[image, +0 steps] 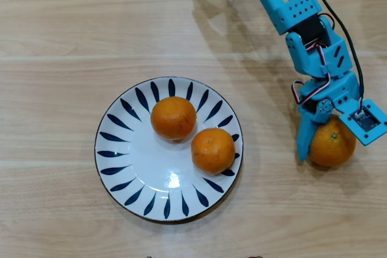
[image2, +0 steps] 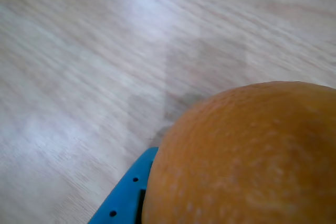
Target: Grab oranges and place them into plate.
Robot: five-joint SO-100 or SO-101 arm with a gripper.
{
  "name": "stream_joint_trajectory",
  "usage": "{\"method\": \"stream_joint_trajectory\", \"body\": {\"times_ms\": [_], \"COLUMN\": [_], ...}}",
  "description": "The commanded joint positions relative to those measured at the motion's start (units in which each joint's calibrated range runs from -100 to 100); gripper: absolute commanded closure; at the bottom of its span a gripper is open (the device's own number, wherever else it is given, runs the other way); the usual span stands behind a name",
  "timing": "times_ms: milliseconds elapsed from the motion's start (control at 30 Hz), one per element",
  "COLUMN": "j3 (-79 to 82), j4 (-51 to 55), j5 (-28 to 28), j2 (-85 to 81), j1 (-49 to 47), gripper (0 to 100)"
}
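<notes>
While two sit plated, third orange [image: 334, 144] touches fingers [image: 304, 143].

Two oranges [image: 173, 118] [image: 213, 150] on plate [image: 130, 167], third orange [image: 334, 145] right, on table [image: 60, 40]

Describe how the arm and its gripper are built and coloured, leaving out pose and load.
The arm is bright blue plastic with rows of small holes. Black servo blocks sit at its joints, with red, white and black wires looping beside them. The gripper has a long blue finger; a small camera board sits beside it.
</notes>
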Motion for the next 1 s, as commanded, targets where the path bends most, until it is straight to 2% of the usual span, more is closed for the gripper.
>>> {"method": "stream_joint_trajectory", "body": {"times_ms": [0, 167, 500, 767, 967], "j3": [-3.9, -3.8, -1.5, 13.3, 15.8], "j4": [0.3, 8.2, 24.4, 24.4, 22.9], "j5": [1.4, 2.0, 8.6, 14.6, 17.8], "j2": [-10.2, -16.8, -35.3, -48.1, -48.1], "j1": [1.3, 1.7, 10.2, 23.5, 31.7], "gripper": [64, 64, 64, 64, 65]}}
